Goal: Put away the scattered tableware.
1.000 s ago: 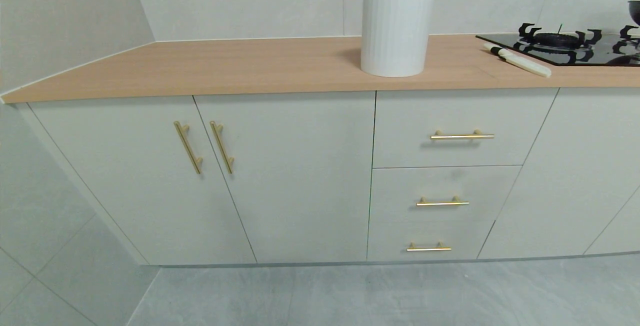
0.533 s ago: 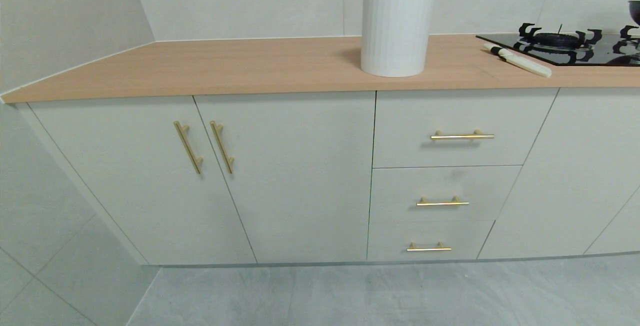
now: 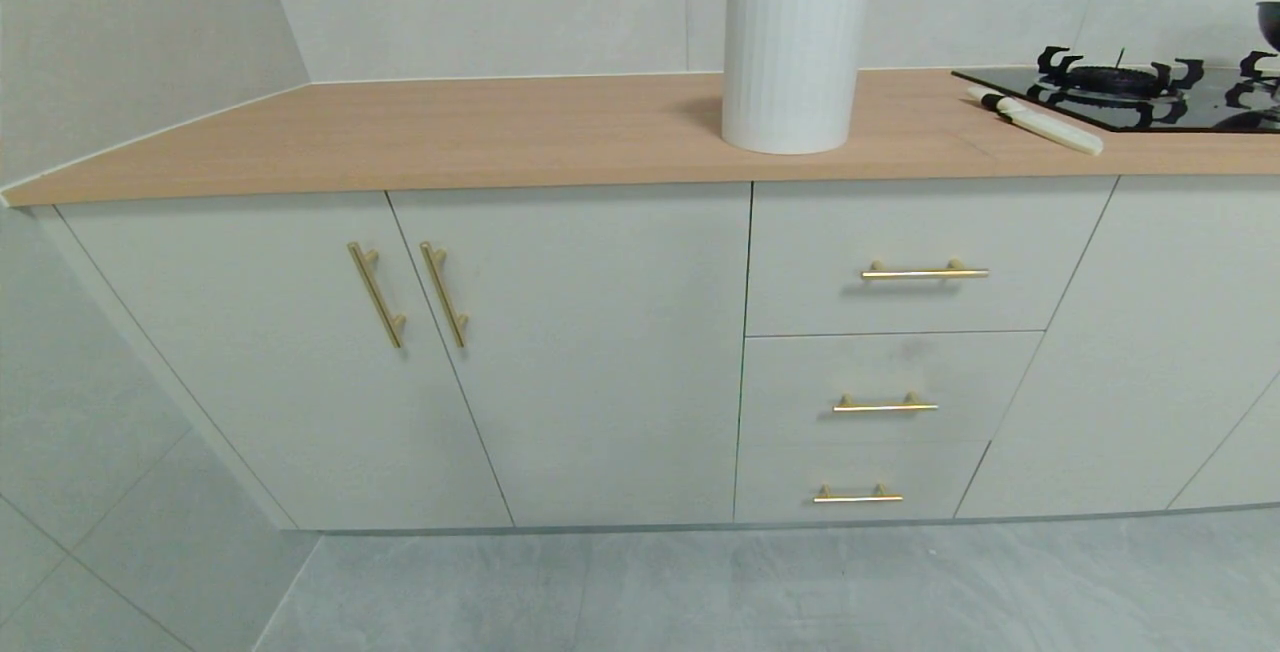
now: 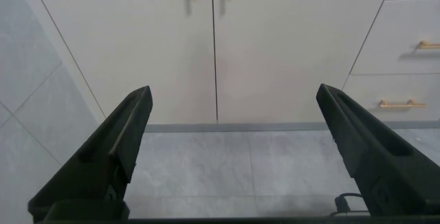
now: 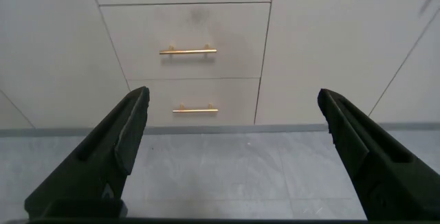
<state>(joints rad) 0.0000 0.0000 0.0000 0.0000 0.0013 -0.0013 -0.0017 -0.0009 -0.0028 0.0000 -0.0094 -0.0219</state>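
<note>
Pale kitchen cupboards under a wooden countertop make up the head view. A tall white ribbed canister stands on the countertop. To the right of it a pale knife with a dark band lies flat, just beside the edge of a black hob. Below are double doors with gold handles and, to their right, a stack of three drawers.

From the left wrist, the left gripper has its two dark fingers spread wide apart, holding nothing. Straight ahead of it is the seam between the double doors, with grey floor below.

From the right wrist, the right gripper is likewise spread wide with nothing in it. Ahead of it, between the fingers, are the two lower drawers, each with a gold handle. The knife is on the countertop well above and to the right of where this gripper points.
</note>
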